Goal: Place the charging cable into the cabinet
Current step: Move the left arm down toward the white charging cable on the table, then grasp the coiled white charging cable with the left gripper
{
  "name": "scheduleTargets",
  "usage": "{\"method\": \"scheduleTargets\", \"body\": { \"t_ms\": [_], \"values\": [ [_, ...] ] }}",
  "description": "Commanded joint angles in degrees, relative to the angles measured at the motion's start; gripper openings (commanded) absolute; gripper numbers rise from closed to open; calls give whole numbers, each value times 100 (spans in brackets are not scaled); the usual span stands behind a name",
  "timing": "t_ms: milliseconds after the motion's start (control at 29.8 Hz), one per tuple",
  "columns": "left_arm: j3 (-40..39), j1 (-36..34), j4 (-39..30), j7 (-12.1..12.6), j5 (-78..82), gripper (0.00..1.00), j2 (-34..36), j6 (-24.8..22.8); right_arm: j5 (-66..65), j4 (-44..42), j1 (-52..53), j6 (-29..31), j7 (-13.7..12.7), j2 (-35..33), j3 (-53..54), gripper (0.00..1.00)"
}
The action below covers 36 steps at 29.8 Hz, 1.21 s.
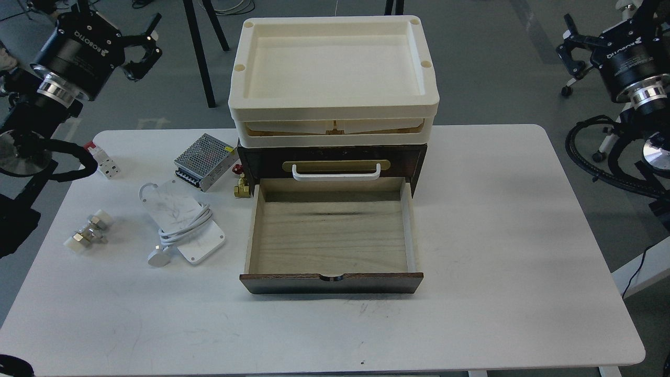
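The charging cable (189,224) is white and wound around a flat marbled pad (172,207). It lies on the table left of the cabinet, its round puck end (156,256) nearest me. The dark brown cabinet (335,157) stands mid-table with a white handle (336,173). Its pale-wood drawer (330,235) is pulled out toward me and holds nothing. My left gripper (148,48) hangs open above the table's far left corner, well away from the cable. My right gripper (569,47) hangs open past the far right corner.
Stacked cream trays (335,68) sit on top of the cabinet. A perforated metal box (204,161), a white-and-red block (104,159), metal fittings (89,230) and a brass fitting (242,188) lie around the cable.
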Motion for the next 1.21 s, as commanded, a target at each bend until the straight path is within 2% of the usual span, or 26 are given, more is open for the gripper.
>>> {"method": "scheduleTargets", "body": {
  "t_ms": [0, 134, 268, 369, 402, 469, 536, 637, 804, 939, 1039, 1173],
  "values": [
    [1, 131, 30, -6, -4, 100, -4, 1, 0, -2, -12, 0, 16, 163, -2, 100],
    [-78, 202, 353, -33, -249, 100, -143, 1, 0, -2, -12, 0, 24, 172, -2, 100],
    [-122, 211, 1750, -15, -1267, 100, -354, 1, 0, -10, 6, 0, 16, 163, -11, 100],
    [-174, 194, 1823, -59, -1647, 100, -706, 1, 0, -2, 6, 0, 24, 154, -11, 100],
    [-288, 194, 1814, -129, -1656, 100, -715, 1, 0, -2, 6, 0, 24, 154, -11, 100],
    [-560, 211, 1692, -427, -1665, 99, -707, 1, 0, -2, 6, 0, 24, 128, -2, 100],
    [-649, 316, 1315, -638, -1639, 98, -611, 1, 0, -2, -12, 0, 24, 110, -3, 100],
    [-579, 562, 481, -648, -1499, 97, -15, 1, 0, -2, -38, 0, 24, 93, -2, 100],
    [-649, 1133, -1461, -674, -227, 97, 1259, 1, 0, -2, -187, 0, 33, 66, -2, 100],
    [-658, 1160, -2543, -683, 1511, 97, 1937, 1, 8, -10, -372, 0, 42, -21, 85, 100],
    [-571, 1160, -3097, -692, 3233, 97, 2377, 1, 52, -2, -468, 0, 42, -74, 226, 100],
    [-421, 1186, -3599, -692, 5703, 97, 2510, 1, 52, 16, -627, 0, 42, -83, 446, 100]
  ]
}}
